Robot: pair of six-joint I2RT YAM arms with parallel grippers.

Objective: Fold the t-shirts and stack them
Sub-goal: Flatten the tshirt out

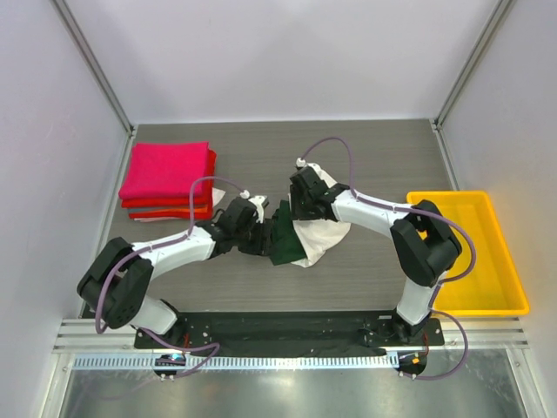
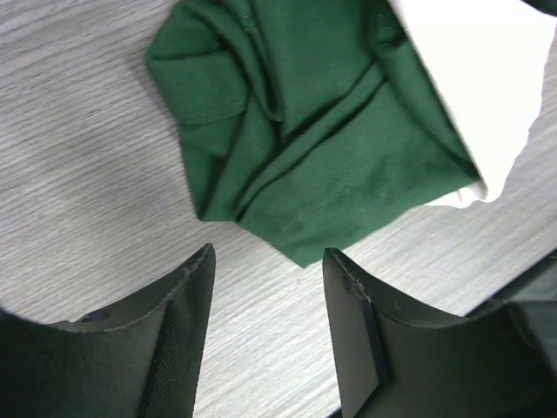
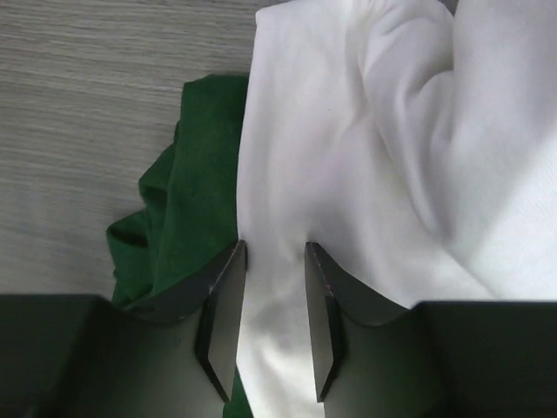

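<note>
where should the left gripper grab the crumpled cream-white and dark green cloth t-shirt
Grip the cream-white and dark green t-shirt by the green corner pointing at the left gripper. It juts onto bare grey table, clear of the white bunch, so come low from the left.

No legible text, label, brand, number or sign in any view: none on the shirt, the folded stack or the tray.
</note>
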